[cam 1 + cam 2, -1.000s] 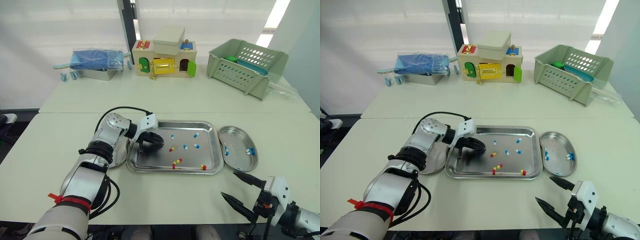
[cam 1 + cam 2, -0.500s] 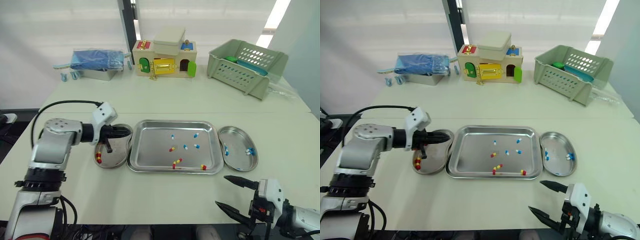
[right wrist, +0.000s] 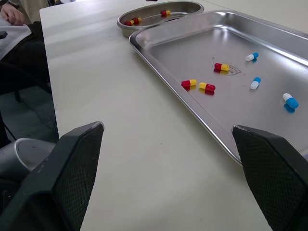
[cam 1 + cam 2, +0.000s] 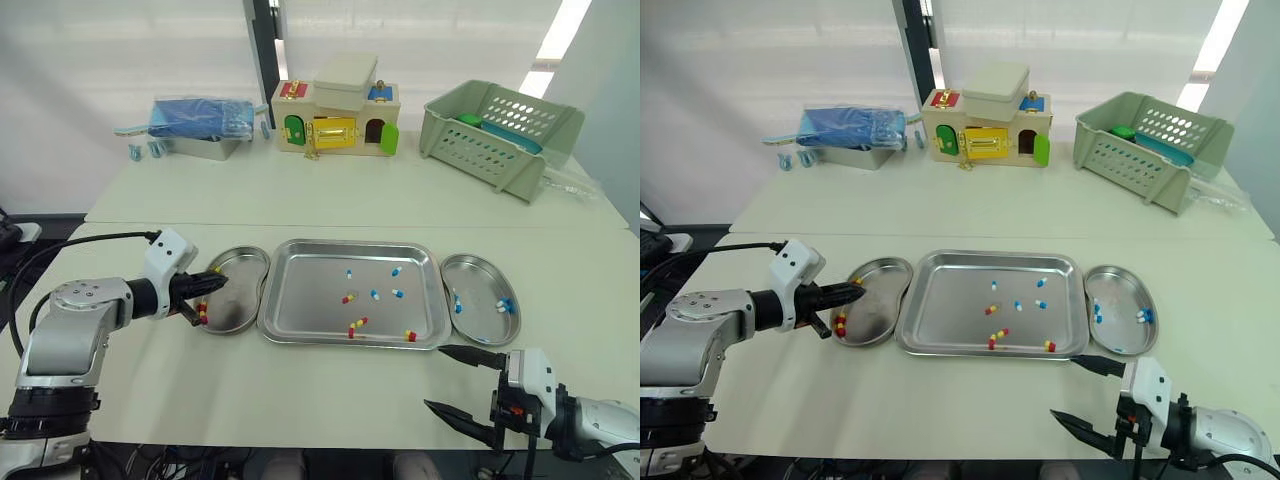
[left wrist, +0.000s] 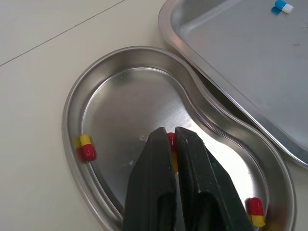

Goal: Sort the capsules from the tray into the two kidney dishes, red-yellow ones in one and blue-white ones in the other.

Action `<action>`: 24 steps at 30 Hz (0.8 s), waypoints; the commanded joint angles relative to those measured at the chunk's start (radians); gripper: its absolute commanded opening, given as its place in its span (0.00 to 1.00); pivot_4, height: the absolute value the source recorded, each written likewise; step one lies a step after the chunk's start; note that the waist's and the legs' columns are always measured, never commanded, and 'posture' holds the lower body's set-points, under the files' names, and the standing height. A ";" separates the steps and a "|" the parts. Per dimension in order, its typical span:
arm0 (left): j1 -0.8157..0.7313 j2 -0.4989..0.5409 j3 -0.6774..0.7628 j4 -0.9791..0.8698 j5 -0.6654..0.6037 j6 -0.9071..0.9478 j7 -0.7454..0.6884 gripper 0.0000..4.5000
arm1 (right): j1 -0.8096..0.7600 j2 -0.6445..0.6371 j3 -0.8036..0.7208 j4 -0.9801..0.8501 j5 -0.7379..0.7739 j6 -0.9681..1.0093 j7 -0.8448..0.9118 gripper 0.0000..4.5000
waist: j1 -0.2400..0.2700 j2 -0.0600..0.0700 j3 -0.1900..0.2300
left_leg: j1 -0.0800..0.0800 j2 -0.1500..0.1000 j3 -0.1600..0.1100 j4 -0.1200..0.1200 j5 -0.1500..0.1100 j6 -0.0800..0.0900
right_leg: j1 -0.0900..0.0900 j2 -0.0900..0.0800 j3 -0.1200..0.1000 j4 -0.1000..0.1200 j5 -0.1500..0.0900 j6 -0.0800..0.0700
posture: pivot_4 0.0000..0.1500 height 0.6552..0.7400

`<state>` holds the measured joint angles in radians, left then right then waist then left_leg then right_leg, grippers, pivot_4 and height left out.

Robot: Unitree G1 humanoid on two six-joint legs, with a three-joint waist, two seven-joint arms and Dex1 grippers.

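Hovering over left kidney dish (image 4: 245, 262) w/ red-yellow caps in it, L gripper (image 5: 169, 134), fingers pressed nearly together, red-yellow capsule held, tray (image 4: 310, 300) centre w/ mixed capsules (image 4: 356, 324), R gripper (image 4: 434, 377) spread wide, empty, near-right of tray

The tray (image 4: 300, 300) and both kidney dishes are plain silver. Red-yellow capsules (image 4: 355, 323) and blue-white capsules (image 4: 396, 293) speckle the tray. The left kidney dish (image 4: 240, 285) holds red-yellow ones, the right kidney dish (image 4: 480, 282) blue-white. The table (image 4: 300, 385) is cream. The far-right basket (image 4: 500, 130) is pale green and the far-left bundle (image 4: 195, 115) is blue.
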<state>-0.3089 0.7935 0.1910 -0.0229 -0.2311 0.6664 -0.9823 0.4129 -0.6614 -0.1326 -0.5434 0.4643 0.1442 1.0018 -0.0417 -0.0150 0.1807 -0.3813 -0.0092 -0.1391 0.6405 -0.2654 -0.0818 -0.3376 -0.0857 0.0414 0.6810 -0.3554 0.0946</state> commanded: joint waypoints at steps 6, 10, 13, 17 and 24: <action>-0.042 -0.010 -0.060 0.080 -0.007 -0.061 0.024 0.01 | 0.000 0.008 0.016 -0.025 0.014 0.008 -0.025 1.00 | -0.001 0.000 0.000 | 0.000 0.000 0.000 0.000 0.000 0.000 | 0.000 0.000 0.000 0.000 0.000 0.000 | 1.00 1.00; -0.053 -0.001 -0.066 0.098 -0.015 -0.070 0.020 0.06 | 0.015 0.010 0.018 -0.024 0.011 -0.004 -0.027 1.00 | 0.000 0.000 0.000 | 0.000 0.000 0.000 0.000 0.000 0.000 | 0.000 0.000 0.000 0.000 0.000 0.000 | 1.00 1.00; -0.058 0.006 -0.065 0.108 -0.015 -0.078 0.019 0.24 | 0.020 0.016 0.021 -0.009 0.005 -0.018 -0.023 1.00 | 0.000 0.000 0.000 | 0.000 0.000 0.000 0.000 0.000 0.000 | 0.000 0.000 0.000 0.000 0.000 0.000 | 1.00 1.00; -0.060 0.008 -0.066 0.111 -0.016 -0.081 0.019 0.52 | 0.016 0.023 0.025 0.008 0.000 -0.030 -0.020 1.00 | -0.001 0.000 0.000 | 0.000 0.000 0.000 0.000 0.000 0.000 | 0.000 0.000 0.000 0.000 0.000 0.000 | 1.00 1.00; -0.061 0.008 -0.065 0.111 -0.020 -0.083 0.018 0.99 | 0.022 0.028 0.029 0.033 -0.007 -0.059 -0.013 1.00 | -0.001 0.000 0.000 | 0.000 0.000 0.000 0.000 0.000 0.000 | 0.000 0.000 0.000 0.000 0.000 0.000 | 1.00 1.00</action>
<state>-0.3573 0.7827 0.1151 0.0938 -0.2410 0.6009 -0.9659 0.4274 -0.6352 -0.0966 -0.4988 0.4529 0.1119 0.9815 -0.0426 -0.0150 0.1807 -0.3813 -0.0092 -0.1390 0.6405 -0.2654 -0.0819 -0.3379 -0.0856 0.0416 0.6813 -0.3554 0.0946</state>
